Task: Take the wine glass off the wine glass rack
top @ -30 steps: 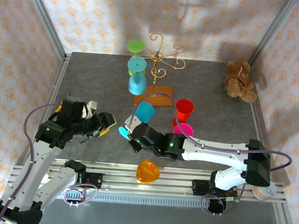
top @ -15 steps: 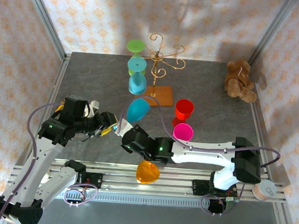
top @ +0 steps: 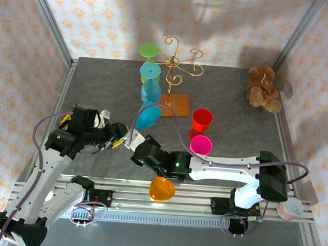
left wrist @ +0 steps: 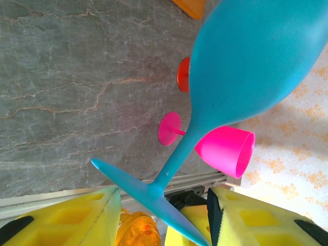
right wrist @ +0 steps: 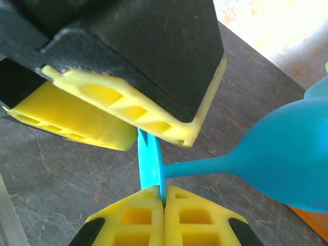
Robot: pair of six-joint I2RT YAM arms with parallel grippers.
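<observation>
The blue wine glass [top: 148, 116] is off the wine glass rack [top: 175, 104]. It hangs in the air just in front of the rack's base, on the arms' side, tilted with its bowl nearest the rack. This looks like a handover between the 2 arms. The right end effector [right wrist: 164, 192] is clenched on the rim of the glass's foot. The left end effector [left wrist: 161, 205] stands released, its 2 fingers either side of that foot (a gap shows on both). Next, I judge, the left must close squarely before the right lets go, since the thin disc could slip.
</observation>
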